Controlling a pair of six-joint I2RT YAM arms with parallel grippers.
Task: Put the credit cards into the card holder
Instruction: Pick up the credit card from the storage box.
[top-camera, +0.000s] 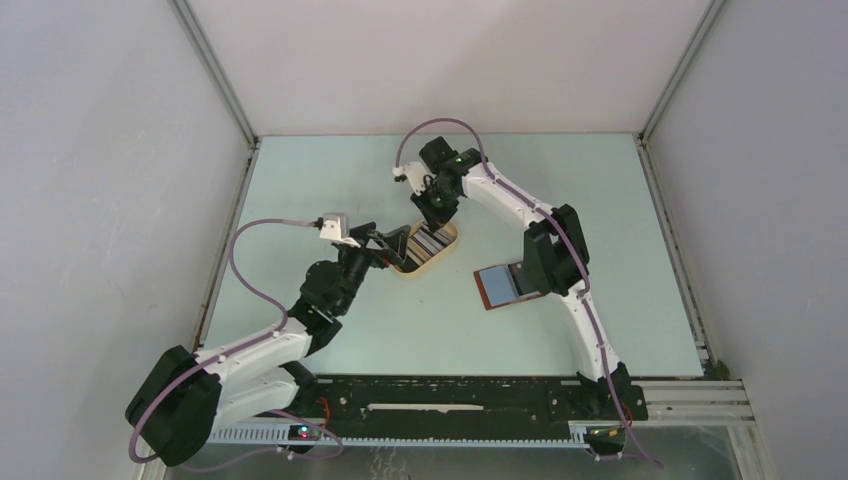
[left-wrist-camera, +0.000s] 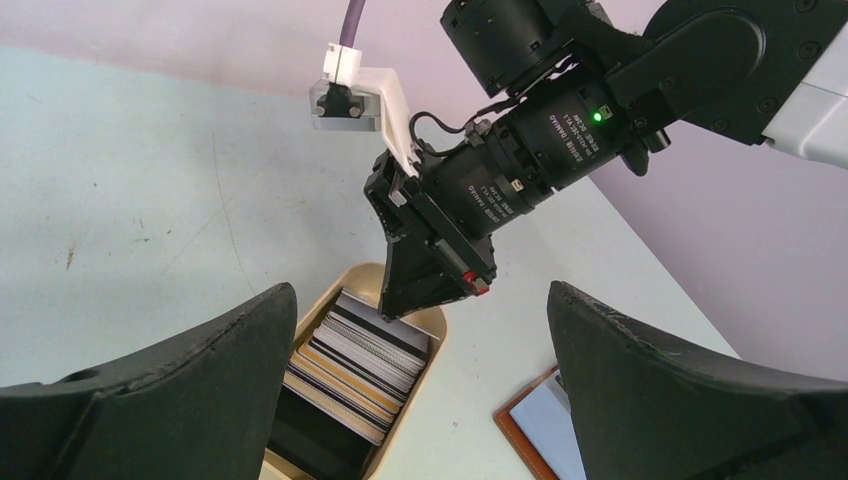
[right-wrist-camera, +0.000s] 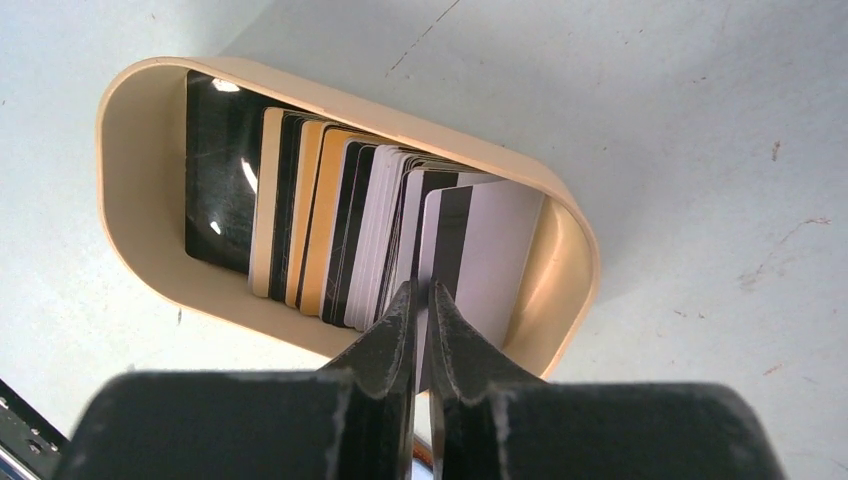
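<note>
Several credit cards (right-wrist-camera: 330, 230) stand on edge in an oval tan tray (right-wrist-camera: 130, 180) at mid-table. My right gripper (right-wrist-camera: 421, 295) reaches down into the tray's far end and is shut on the edge of the last card, white with a dark stripe (right-wrist-camera: 490, 250), which still stands in the tray. My left gripper (left-wrist-camera: 420, 300) is open and empty, hovering over the tray's near end; the cards (left-wrist-camera: 360, 360) lie well below its fingers. The reddish-brown card holder (top-camera: 497, 285) lies open on the table right of the tray, with a pale blue card on it.
The right arm's wrist and camera (left-wrist-camera: 500, 170) hang over the tray (top-camera: 447, 252), close to my left gripper (top-camera: 400, 245). The card holder (left-wrist-camera: 535, 430) sits partly under the right forearm. Enclosure walls ring the table; a black rail runs along the near edge.
</note>
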